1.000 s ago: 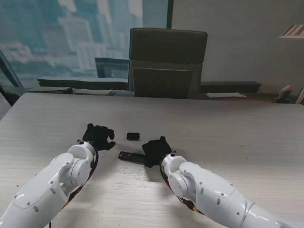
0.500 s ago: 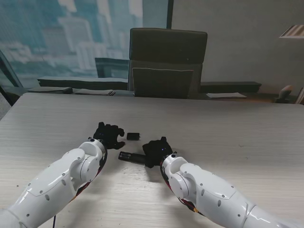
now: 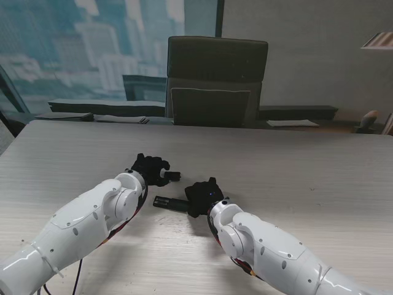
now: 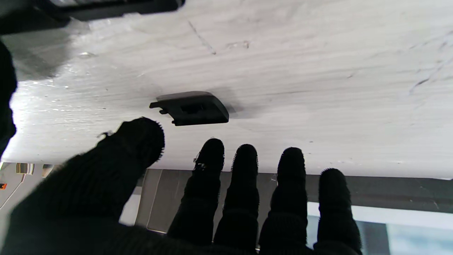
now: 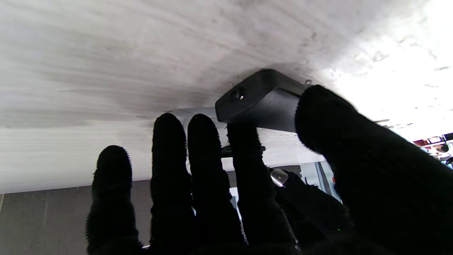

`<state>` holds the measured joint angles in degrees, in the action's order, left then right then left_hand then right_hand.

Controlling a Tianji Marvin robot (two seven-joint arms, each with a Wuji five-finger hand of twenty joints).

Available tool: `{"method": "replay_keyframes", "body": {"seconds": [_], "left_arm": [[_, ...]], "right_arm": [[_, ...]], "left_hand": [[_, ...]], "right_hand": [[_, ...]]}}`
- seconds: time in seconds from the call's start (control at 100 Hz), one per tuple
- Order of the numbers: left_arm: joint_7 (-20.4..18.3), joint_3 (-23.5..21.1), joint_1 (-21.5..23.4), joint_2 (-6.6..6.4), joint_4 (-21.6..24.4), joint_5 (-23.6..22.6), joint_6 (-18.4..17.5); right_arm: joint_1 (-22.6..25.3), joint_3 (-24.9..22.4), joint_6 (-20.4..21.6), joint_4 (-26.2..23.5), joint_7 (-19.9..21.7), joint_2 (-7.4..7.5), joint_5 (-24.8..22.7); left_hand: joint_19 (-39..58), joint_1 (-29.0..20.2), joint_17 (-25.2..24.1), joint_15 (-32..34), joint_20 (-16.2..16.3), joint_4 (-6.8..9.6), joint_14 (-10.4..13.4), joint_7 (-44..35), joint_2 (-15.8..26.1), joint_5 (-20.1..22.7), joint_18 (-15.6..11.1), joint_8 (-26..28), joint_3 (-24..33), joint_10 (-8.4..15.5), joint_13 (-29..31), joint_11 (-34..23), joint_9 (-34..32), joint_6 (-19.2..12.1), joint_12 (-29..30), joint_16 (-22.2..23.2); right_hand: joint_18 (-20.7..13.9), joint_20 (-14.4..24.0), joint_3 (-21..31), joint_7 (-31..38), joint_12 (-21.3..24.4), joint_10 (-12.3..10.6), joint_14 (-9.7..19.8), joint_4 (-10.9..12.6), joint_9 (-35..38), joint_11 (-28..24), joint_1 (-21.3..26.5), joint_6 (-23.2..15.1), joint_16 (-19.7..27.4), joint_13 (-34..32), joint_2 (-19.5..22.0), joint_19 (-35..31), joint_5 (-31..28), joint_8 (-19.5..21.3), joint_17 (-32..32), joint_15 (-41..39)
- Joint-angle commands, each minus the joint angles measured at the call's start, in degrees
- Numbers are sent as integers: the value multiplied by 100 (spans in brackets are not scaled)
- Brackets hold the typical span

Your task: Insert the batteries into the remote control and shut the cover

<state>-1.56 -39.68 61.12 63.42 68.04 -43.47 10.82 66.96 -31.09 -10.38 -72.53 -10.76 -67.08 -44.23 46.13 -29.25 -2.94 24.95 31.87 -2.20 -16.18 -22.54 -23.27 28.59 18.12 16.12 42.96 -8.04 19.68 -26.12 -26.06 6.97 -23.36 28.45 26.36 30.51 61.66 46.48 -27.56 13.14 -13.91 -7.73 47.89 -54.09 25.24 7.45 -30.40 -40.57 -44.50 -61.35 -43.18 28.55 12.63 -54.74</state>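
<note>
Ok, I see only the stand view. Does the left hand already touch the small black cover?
Observer: No. The left wrist view shows the left hand open, fingers spread; the cover lies flat on the table, apart from the fingertips.
Operator: And does the right hand really hold the remote?
Observer: Yes. In the right wrist view the right hand grips the end of the remote, thumb on one side, fingers on the other.

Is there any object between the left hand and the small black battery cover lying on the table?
Nothing visible does. In the left wrist view, bare table lies between the spread fingertips of the left hand and the battery cover, which the hand does not touch. The remote control lies aside, under the right hand.
</note>
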Motion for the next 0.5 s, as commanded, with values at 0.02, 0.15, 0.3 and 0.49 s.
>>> {"method": "replay_keyframes", "body": {"seconds": [0.02, 0.15, 0.3, 0.49], "left_arm": [[74, 100, -115, 99, -140, 23, 61], [301, 348, -287, 195, -442, 88, 149], [514, 549, -430, 316, -759, 246, 218], [643, 770, -593, 432, -1091, 401, 265]], "right_arm": [[144, 40, -17, 73, 164, 42, 6], [152, 32, -22, 69, 164, 41, 12], [164, 19, -32, 69, 141, 38, 8], [173, 5, -27, 85, 91, 28, 8]], "left_hand": [[-107, 247, -142, -59, -39, 16, 116, 150, 38, -350, -15, -91, -65, -120, -216, -19, 240, 140, 53, -17], [-87, 207, -149, -29, -8, 29, 130, 443, 125, -794, -31, -226, 16, -115, -251, -52, 365, 245, 59, -3], [-80, 200, -174, 0, 6, 48, 116, 601, 162, -959, -33, -320, 32, -122, -283, -100, 401, 155, 64, 6], [-71, 212, -186, 17, 19, 35, 104, 791, 132, -1276, -36, -427, 14, -108, -314, -129, 449, 58, 79, 6]], "right_hand": [[166, -21, 133, -70, 62, -64, 75, 180, -47, 27, -165, -379, 145, -48, 102, 73, -206, 23, -48, 194], [159, -15, 120, -60, 62, -75, 75, 182, -49, 23, -178, -384, 144, -59, 152, 63, -204, 37, -22, 189], [166, -13, 109, -47, 61, -71, 79, 188, -50, 13, -168, -379, 143, -64, 173, 67, -192, 50, -17, 187], [153, -10, 57, -5, 61, -80, 86, 196, -58, -2, -211, -408, 136, -65, 313, 57, -181, 73, 1, 171]]}}
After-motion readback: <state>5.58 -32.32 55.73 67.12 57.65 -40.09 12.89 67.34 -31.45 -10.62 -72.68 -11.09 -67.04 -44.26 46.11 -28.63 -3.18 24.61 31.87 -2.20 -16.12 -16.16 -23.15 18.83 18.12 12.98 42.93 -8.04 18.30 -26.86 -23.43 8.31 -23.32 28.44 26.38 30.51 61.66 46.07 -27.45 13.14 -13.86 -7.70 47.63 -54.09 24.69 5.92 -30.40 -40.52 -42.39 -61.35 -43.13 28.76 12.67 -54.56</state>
